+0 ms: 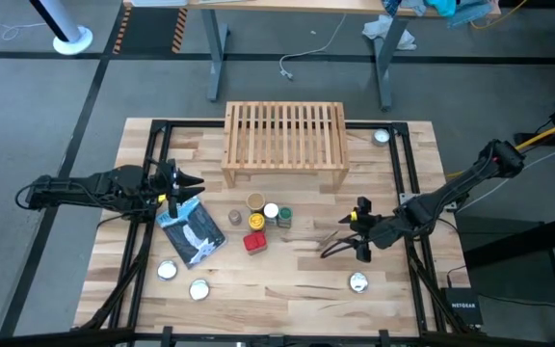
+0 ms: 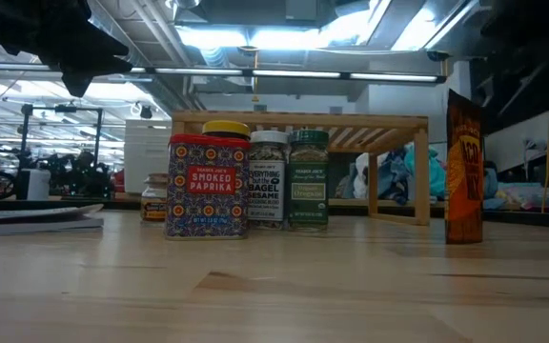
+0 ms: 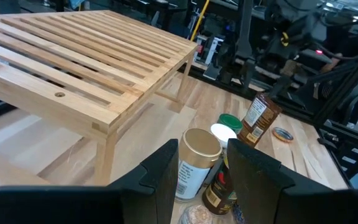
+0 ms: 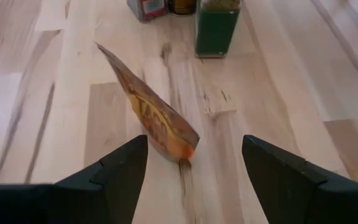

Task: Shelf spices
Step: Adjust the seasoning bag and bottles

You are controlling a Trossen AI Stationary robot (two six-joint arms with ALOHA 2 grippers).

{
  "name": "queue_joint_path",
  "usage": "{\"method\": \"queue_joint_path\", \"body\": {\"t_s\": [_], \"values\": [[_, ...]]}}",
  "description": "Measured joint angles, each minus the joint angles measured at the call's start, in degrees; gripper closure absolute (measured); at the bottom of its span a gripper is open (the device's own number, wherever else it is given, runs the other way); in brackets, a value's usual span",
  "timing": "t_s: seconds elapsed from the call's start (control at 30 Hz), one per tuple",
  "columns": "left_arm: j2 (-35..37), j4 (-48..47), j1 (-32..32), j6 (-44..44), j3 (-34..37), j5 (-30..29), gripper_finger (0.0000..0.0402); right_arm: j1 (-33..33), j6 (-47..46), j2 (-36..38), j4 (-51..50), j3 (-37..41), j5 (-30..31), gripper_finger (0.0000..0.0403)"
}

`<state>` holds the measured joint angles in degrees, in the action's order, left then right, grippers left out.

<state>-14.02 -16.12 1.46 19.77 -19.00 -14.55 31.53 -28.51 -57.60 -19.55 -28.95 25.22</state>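
Note:
The shelf point(image 1: 285, 143), a light-wood slatted rack, stands at the table's far middle. In front of it cluster the spices: a red tin point(image 2: 208, 186), a white-lidded jar point(image 2: 267, 179), a green-lidded jar point(image 2: 308, 179), a tan-lidded jar point(image 3: 197, 152) and a small clear jar point(image 2: 155, 197). An orange packet point(image 4: 157, 118) stands on its edge to their right. My right gripper point(image 4: 194, 142) hangs open just behind the packet's near end, without touching it. My left gripper point(image 3: 202, 149) hovers open left of the jars, holding nothing.
A blue-and-white pouch point(image 1: 193, 231) lies below my left gripper. Flat silver discs lie at the near left point(image 1: 168, 270), beside it point(image 1: 198, 288), at the near right point(image 1: 357, 281) and at the far right point(image 1: 382, 136). Bare wood shows along the table's near edge.

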Motion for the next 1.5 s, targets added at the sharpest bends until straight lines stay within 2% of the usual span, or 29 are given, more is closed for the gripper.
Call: {"method": "queue_joint_path", "body": {"t_s": [0.23,0.4,0.8,1.07,1.5], "values": [[0.0,0.0,0.0,2.3,0.0,0.0,0.0271,0.0,2.8,0.0,15.1,7.6,0.3,0.0134],[0.0,0.0,0.0,2.5,0.0,0.0,0.0271,0.0,5.1,0.0,20.0,9.6,2.2,0.0134],[0.0,0.0,0.0,1.1,0.0,0.0,0.0271,0.0,6.5,0.0,20.4,10.4,2.5,0.0134],[0.0,0.0,0.0,1.2,0.0,0.0,0.0271,0.0,6.6,0.0,21.4,10.4,5.2,0.0134],[0.0,0.0,0.0,1.3,0.0,0.0,0.0271,-0.1,6.2,0.0,23.1,10.4,4.3,0.0134]]}}
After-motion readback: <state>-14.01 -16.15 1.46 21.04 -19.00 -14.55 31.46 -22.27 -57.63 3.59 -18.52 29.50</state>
